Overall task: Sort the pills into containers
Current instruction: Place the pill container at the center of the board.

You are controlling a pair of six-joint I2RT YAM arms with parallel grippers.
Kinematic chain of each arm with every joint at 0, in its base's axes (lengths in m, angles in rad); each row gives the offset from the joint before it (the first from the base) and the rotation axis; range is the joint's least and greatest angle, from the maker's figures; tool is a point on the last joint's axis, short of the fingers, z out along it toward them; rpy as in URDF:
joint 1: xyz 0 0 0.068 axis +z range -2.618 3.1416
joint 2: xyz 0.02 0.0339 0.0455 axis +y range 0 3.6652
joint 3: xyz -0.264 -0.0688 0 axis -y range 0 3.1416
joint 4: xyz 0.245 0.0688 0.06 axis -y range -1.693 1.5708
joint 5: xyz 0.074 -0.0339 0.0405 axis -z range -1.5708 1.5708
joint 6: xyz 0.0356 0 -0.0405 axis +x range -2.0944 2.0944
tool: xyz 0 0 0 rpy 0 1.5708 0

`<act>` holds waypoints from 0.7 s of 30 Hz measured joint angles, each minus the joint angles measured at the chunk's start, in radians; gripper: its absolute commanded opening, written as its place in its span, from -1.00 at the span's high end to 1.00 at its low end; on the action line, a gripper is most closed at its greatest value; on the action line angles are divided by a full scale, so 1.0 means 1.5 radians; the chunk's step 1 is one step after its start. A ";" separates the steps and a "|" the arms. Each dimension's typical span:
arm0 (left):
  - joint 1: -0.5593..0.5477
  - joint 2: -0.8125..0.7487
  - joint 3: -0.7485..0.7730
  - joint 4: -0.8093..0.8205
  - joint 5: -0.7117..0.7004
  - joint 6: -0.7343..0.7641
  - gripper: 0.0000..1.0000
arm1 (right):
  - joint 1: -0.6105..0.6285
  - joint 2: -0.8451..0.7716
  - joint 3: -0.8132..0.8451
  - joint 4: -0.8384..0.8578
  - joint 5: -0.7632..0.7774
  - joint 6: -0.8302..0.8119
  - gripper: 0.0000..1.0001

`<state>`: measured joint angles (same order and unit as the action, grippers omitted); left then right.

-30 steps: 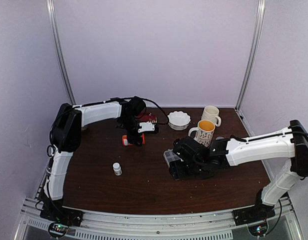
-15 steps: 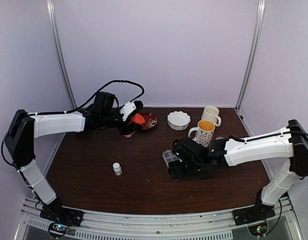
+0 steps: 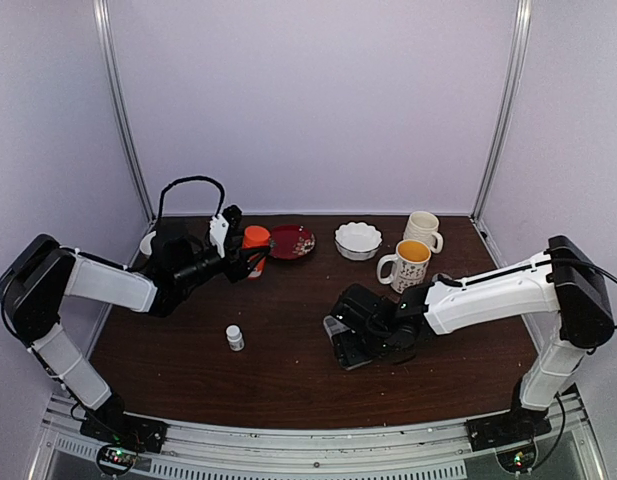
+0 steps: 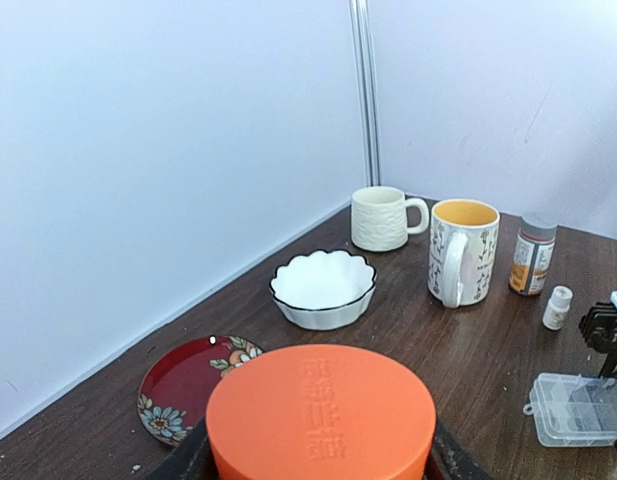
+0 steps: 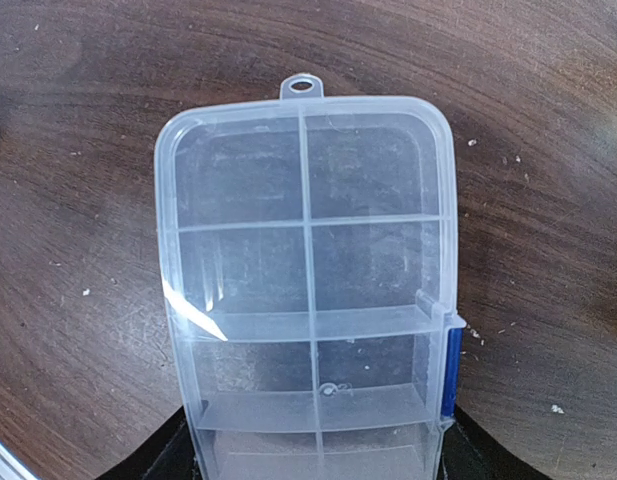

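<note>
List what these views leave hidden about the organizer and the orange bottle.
Pill organizer: near cells cut off by the bottom edge, right wrist view.
Orange bottle: seen end-on, left wrist view, so its body is hidden.
White specks on the table: too small to call pills, right wrist view.

High rear camera overlooks the desk; left wrist looks across it; right wrist sits close above the pill organizer all share.
</note>
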<state>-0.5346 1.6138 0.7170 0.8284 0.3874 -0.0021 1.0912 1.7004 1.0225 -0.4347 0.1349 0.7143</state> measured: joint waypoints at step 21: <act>0.007 0.085 -0.067 0.308 0.027 -0.091 0.14 | 0.000 -0.019 0.060 -0.040 -0.007 -0.025 -0.83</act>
<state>-0.5243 1.7416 0.6170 1.2911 0.4274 -0.1379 1.0912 1.6726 1.1122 -0.4953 0.1242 0.6762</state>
